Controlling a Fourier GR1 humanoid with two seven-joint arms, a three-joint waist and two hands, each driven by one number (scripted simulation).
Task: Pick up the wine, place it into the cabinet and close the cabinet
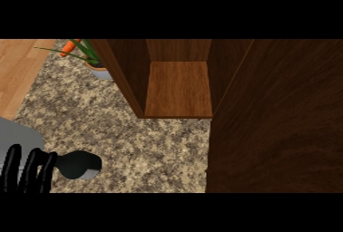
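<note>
One hand (26,170) in view, the left, fingers curled round the one dark wine bottle (79,164) at the worktop (134,145) edge. One open cabinet (178,88) stands beyond it, one potted plant (90,56) alongside.

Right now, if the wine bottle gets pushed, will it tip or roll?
The wine bottle seems to lie on its side at the left hand, so a sideways push could roll it. Its round dark body would probably roll and may be slippery.
</note>
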